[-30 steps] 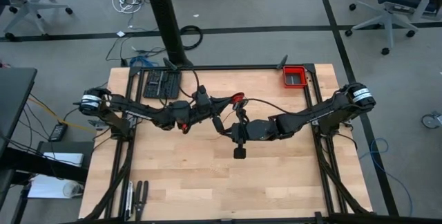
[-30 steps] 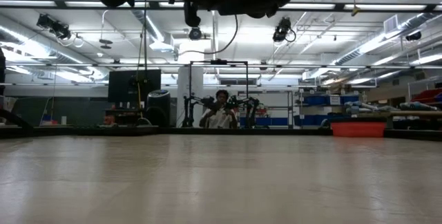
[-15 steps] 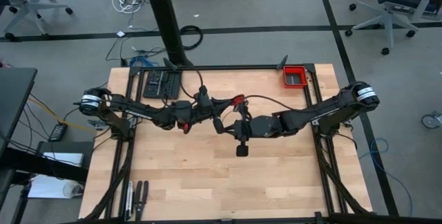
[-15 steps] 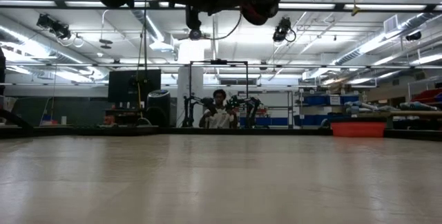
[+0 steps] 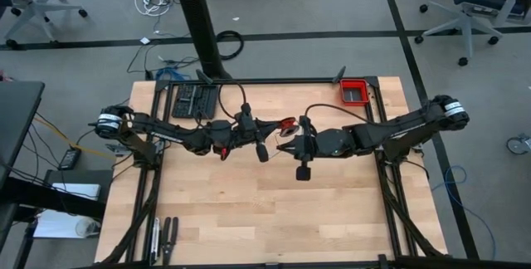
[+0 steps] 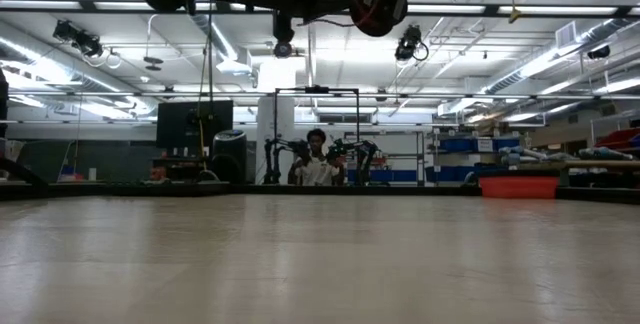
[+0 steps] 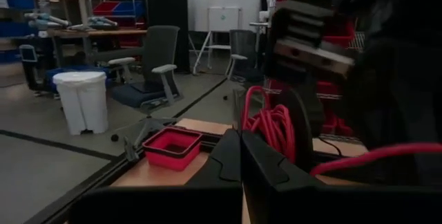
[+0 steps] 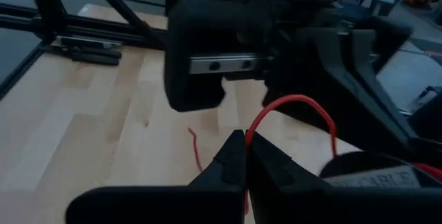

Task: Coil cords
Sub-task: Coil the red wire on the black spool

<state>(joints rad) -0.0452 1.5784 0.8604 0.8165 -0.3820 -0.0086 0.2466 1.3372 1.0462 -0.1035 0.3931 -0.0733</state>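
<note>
The thin red cord is partly wound into a small coil [image 5: 288,124], held high above the table's middle; the coil also shows in the left wrist view [image 7: 273,124] and at the top of the low view [image 6: 380,4]. My left gripper [image 5: 276,128] is shut, and the coil sits just past its fingertips. My right gripper [image 5: 284,138] faces it from the right and is shut on a strand of the cord [image 8: 293,101] that arcs toward the coil. A loose piece of the cord [image 8: 195,148] shows over the table top. My left gripper comes level from the table's left, and the coil [image 7: 266,117] stands right beyond its shut fingertips [image 7: 235,156]. The fingers hide the spot they pinch. The coil is lifted clear of the table. My right gripper pinches a single strand [image 8: 248,138] between its two fingertips, coming level from the table's right. From the fingertips the strand rises in a slack arc [image 8: 324,117]. It is clear of the table.
A red bin [image 5: 354,93] stands at the table's far right corner. A black keyboard-like block [image 5: 192,100] lies at the far left. Dark tools [image 5: 164,234] lie at the near left edge. A person [image 6: 318,164] sits in the room beyond the table.
My right gripper has gone toward the table's right edge and a little toward the far edge, keeping its hold on the strand. The red coil has come into the top of the low view. My left gripper has stayed nearly in place with the coil.
</note>
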